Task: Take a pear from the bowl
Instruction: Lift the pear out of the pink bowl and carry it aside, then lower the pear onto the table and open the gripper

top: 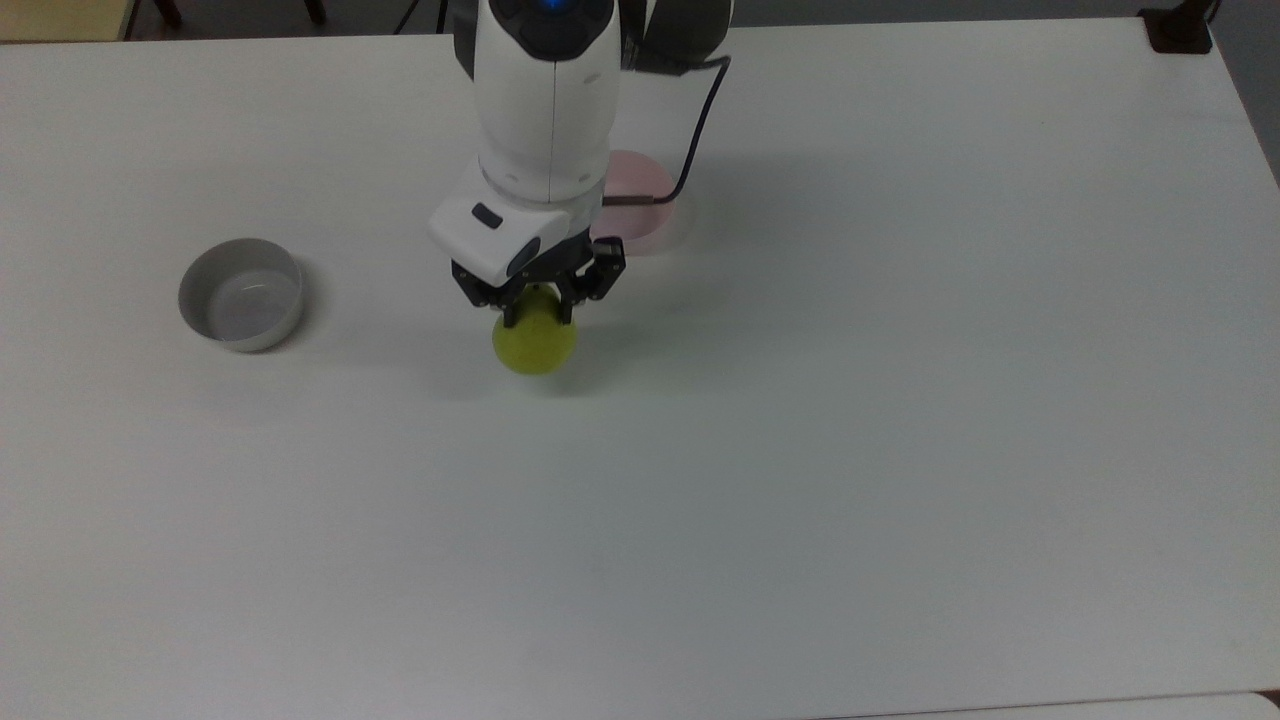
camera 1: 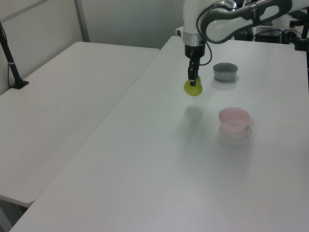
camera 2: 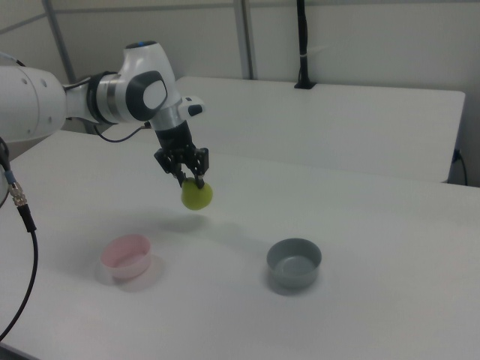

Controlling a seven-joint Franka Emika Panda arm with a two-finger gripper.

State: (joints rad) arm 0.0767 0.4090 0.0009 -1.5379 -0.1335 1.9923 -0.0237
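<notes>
We log colours: pear (top: 535, 343) yellow-green | bowl (camera 2: 126, 255) pale pink | second bowl (camera 2: 294, 263) grey outside, grey-white inside | gripper (top: 538, 308) black fingers, white housing | arm (camera 2: 45, 101) white, grey joints, blue light on top | table (top: 800, 450) plain white

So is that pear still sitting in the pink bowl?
No, the claw holds the pear in the air, away from the pink bowl.
</notes>
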